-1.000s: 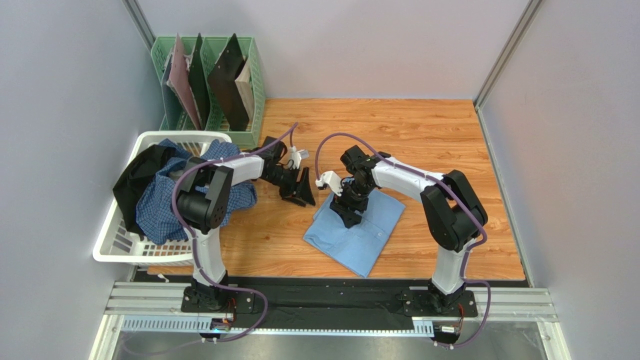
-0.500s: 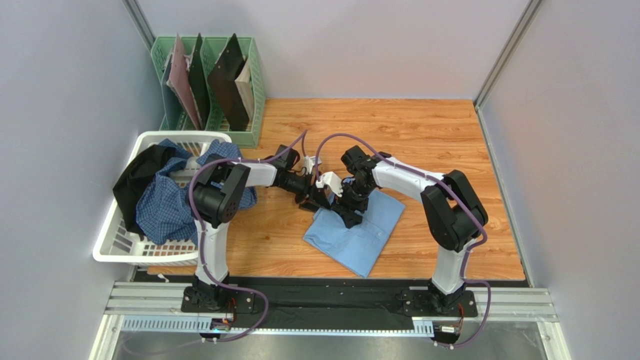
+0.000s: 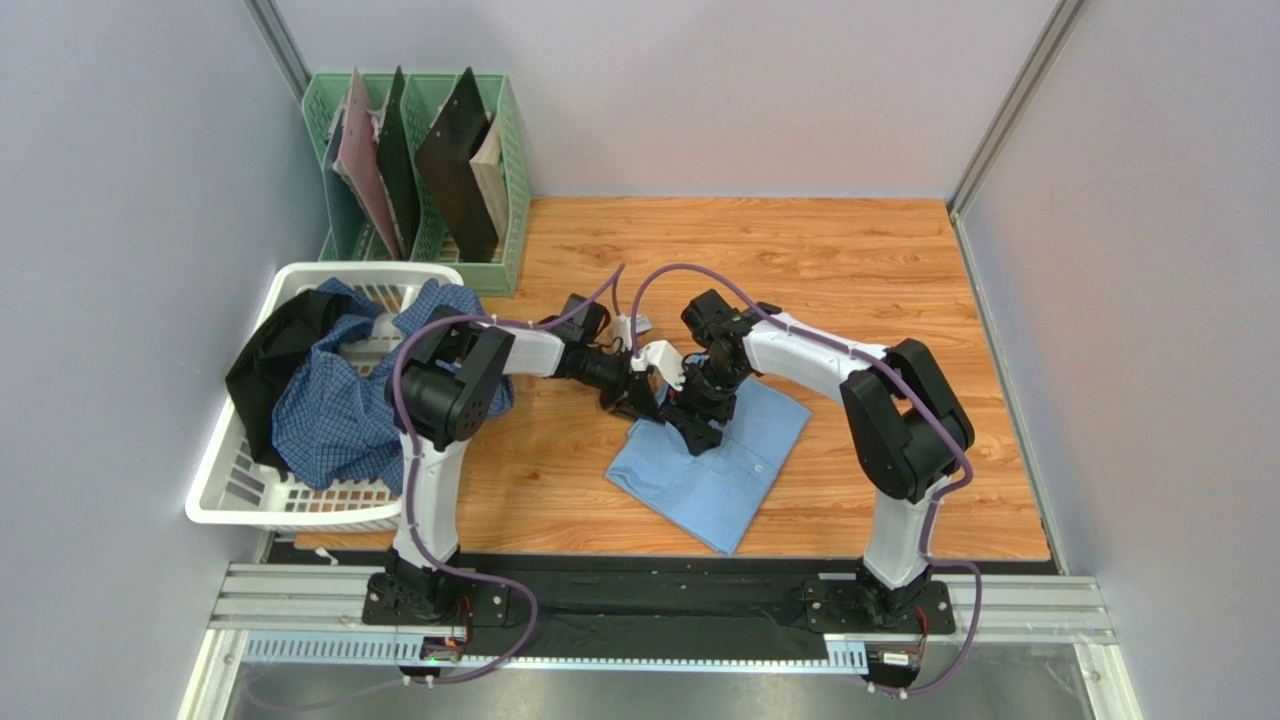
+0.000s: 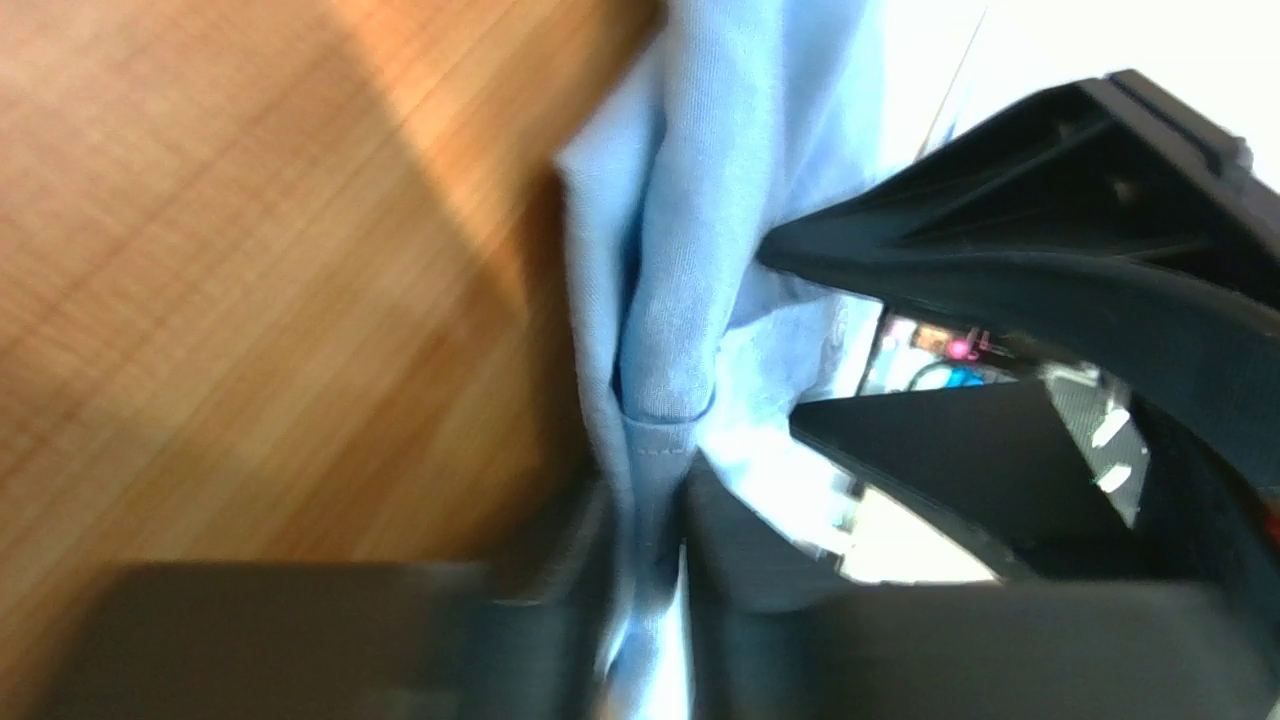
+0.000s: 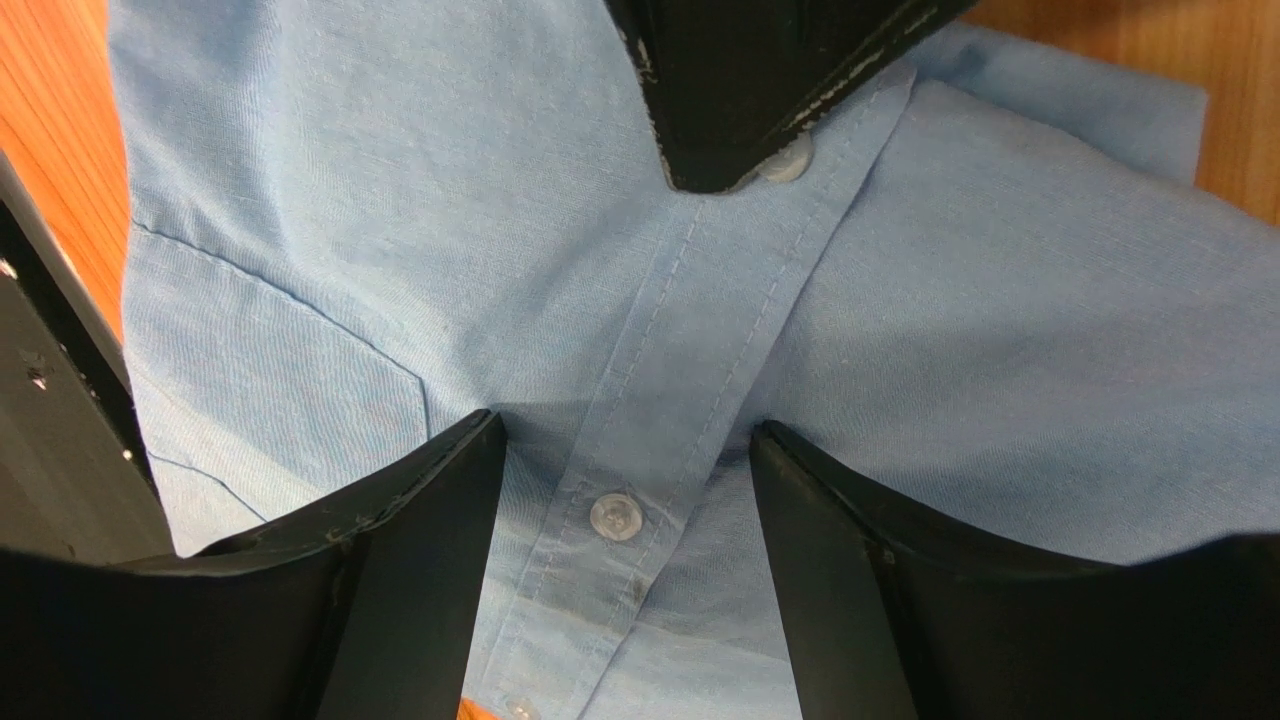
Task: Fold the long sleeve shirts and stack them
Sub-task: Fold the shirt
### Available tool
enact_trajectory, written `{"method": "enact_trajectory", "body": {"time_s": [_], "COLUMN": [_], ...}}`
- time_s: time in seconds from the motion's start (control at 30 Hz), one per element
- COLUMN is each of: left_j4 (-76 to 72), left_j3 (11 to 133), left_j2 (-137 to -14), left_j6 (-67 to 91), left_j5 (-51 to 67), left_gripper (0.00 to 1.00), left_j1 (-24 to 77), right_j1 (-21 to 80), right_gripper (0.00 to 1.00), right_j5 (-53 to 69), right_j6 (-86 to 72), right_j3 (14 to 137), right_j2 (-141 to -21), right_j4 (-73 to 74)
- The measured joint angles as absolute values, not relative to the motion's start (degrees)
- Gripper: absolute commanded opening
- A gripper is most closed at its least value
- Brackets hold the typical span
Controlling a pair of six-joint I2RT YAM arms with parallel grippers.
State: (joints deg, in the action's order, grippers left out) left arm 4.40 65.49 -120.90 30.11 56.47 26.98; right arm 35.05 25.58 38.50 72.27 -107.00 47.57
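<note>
Lying folded on the wooden table (image 3: 842, 270), the light blue shirt (image 3: 721, 477) is between the two arms, just in front of the right arm's reach. The left gripper (image 4: 649, 600) meets the shirt at its left far edge; its jaws are drawn in and pinch a raised fold of the cloth. The right gripper (image 5: 624, 443) stands on top of the shirt with jaws spread, one fingertip on each side of the button placket (image 5: 706, 330). The blue-and-white checked shirt (image 3: 334, 420) lies crumpled in the white laundry basket (image 3: 226, 495) at the left, beside a black garment (image 3: 271, 360). A green file rack (image 3: 504, 165) stands behind the basket.
</note>
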Motion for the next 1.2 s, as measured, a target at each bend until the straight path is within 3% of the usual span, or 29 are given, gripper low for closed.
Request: {"method": "enact_trajectory", "body": {"time_s": [0.03,0.33,0.57,0.63,0.73,0.83,0.97,1.17,1.2], "left_j4": [5.0,27.7,52.3,55.4,55.5,52.6,43.7,37.5,37.1], "left_j3": [65.9,79.3,115.8,127.1,134.8,131.0,112.7,90.4,88.5], "left_j2": [-121.3,-118.4,-118.8,-119.3,-118.8,-116.8,-115.0,-118.9,-119.3], "left_j6": [30.0,14.1,-10.7,-18.8,-29.5,-39.3,-48.8,-47.9,-46.9], "left_j5": [56.1,43.7,25.1,19.5,11.7,4.4,-3.9,-9.1,-9.8], "left_gripper": [0.0,0.0,0.0,0.0,0.0,0.0,0.0,0.0,0.04], "left_j1": [27.0,26.4,25.1,25.2,26.3,28.8,34.4,44.2,45.7], "right_j1": [35.0,26.4,8.3,5.3,2.7,1.3,-0.5,-2.1,-2.2], "right_gripper": [0.72,0.79,0.79,0.79,0.79,0.79,0.79,0.79,0.79], "right_j5": [25.6,29.8,34.4,35.0,35.9,36.8,37.9,38.1,38.1], "right_j6": [37.7,26.5,18.0,16.8,15.6,14.8,14.2,13.7,13.7], "right_j3": [72.4,72.5,69.1,68.2,67.4,66.9,65.8,64.5,64.5], "right_j2": [-107.0,-103.5,-93.5,-91.9,-90.3,-89.2,-88.7,-88.7,-88.7], "right_j4": [47.6,49.6,50.0,50.4,50.8,50.9,51.0,51.6,51.6]}}
